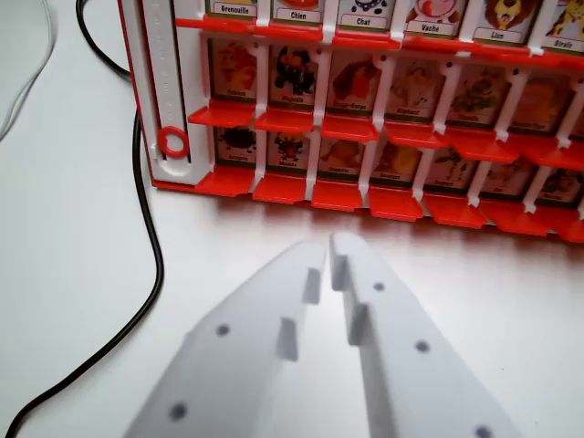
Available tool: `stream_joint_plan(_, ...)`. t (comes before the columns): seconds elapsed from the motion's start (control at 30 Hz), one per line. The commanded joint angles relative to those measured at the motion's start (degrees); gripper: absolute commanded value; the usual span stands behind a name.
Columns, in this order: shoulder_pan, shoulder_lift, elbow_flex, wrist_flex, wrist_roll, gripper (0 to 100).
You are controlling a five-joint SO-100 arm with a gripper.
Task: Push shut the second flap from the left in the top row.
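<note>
- So far, judging from the wrist view alone, the task looks barely begun; the white gripper (pixel 327 248) hangs over the bare white table (pixel 82 237) just short of the red game board (pixel 365 100), touching none of it.
- Its two fingers (pixel 274 310) lie nearly together, only a thin slit between the tips, and they hold nothing; that narrow wedge would suit a push rather than a grasp.
- The board fills the upper part of the wrist view; three rows of picture flaps show, each with a red ledge at its foot, and the uppermost row is cut off by the frame edge, so only its label strips can be read.
- In that uppermost visible row the second flap from the wrist view's left carries the label "Chien" (pixel 298 13); it sits between "Grenouille" (pixel 234 8) and "Chat" (pixel 363 16); whether this is truly the board's top row cannot be told, since more may lie beyond the frame.
- That flap stands open; its red ledge juts out below the label.
- A white side rail with a red ring marker (pixel 173 141) runs down the board's edge at the wrist view's left; a black cable (pixel 151 246) curls across the table beside it.
- What remains, by this reckoning, is the whole of it: reaching the flap, meeting it with the fingertips, and pressing it shut.
</note>
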Motion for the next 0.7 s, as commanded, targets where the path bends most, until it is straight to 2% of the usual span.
stream_joint_plan(0.0, -0.70, -4.39, -8.70, -3.87, -0.44, 0)
stream_joint_plan(0.27, -0.88, -17.40, -18.28, -6.94, -0.62, 0)
stream_joint_plan(0.67, -1.76, -27.33, -24.61, -9.76, -0.79, 0)
